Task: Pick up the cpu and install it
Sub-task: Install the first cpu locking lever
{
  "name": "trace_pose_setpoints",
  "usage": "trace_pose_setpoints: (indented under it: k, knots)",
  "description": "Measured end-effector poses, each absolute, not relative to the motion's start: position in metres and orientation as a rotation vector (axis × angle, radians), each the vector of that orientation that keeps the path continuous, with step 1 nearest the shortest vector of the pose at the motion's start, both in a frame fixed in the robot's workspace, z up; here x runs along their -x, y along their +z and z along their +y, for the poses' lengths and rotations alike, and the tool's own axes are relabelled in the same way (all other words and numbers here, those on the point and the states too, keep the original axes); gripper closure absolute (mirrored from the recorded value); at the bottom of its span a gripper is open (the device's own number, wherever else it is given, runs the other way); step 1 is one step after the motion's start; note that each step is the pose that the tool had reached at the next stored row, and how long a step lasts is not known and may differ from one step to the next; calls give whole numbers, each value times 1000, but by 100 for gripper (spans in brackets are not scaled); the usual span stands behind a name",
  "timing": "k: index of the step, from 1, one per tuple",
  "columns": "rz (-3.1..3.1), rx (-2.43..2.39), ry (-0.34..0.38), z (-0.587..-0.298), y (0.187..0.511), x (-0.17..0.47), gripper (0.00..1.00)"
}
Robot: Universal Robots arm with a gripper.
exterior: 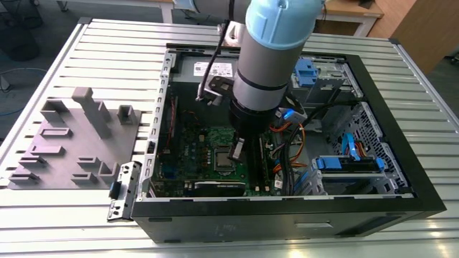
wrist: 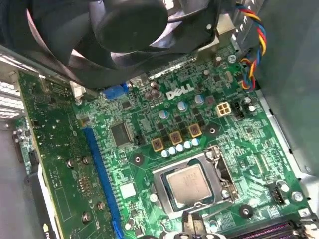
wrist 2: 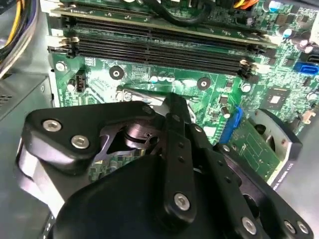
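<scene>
The cpu (wrist: 190, 185), a flat square chip with a silver-grey top, lies flat inside the dark socket's metal frame (wrist: 160, 185) on the green motherboard. In the exterior view the cpu (exterior: 223, 159) shows as a pale square in the open computer case. My gripper (exterior: 239, 150) hangs down inside the case, just to the exterior view's right of the socket. Its black fingers (wrist 2: 174, 107) stand together, shut, with nothing between them. In the first wrist view the gripper (wrist: 193, 225) sits just beside the socket's edge, apart from the chip.
A black fan (wrist: 129, 25) overhangs the board. An upright expansion card (wrist: 60, 164) and the memory slots (wrist 2: 159, 50) flank the socket. Orange and black cables (exterior: 294, 145) run close to the arm. A grey tray (exterior: 79, 145) with plastic blocks lies outside the case on the exterior view's left.
</scene>
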State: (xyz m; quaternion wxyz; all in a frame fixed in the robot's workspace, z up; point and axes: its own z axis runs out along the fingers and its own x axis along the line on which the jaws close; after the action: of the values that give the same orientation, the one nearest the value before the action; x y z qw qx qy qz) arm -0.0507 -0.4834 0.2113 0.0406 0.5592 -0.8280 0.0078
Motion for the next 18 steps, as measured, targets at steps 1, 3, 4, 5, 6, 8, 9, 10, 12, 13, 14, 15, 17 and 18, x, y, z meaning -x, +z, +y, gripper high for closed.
trace_pose_setpoints:
  k: [1,3,4,5,6,8,9,10,12,13,14,15,17,18]
  knots:
    - [-2536,-1712,24,-483,216,51,89]
    - [-2536,-1713,24,-483,225,51,89]
    - [-2536,-1712,24,-483,229,51,89]
    - [-2536,-1712,24,-483,234,51,89]
    - [-2536,-1712,24,-483,239,51,89]
    - [-2536,-1712,24,-483,247,51,89]
    - [-2536,-1713,24,-483,247,51,89]
    - [-2536,-1713,24,-483,247,51,89]
    - [-2536,-1713,24,-483,247,51,89]
    - [-2536,-1713,24,-483,247,51,89]
    - [-2536,-1712,24,-483,247,51,89]
    - [-2536,-1712,24,-483,247,51,89]
    - [-2536,-1712,24,-483,247,51,89]
    - [-2536,-1712,24,-483,247,51,89]
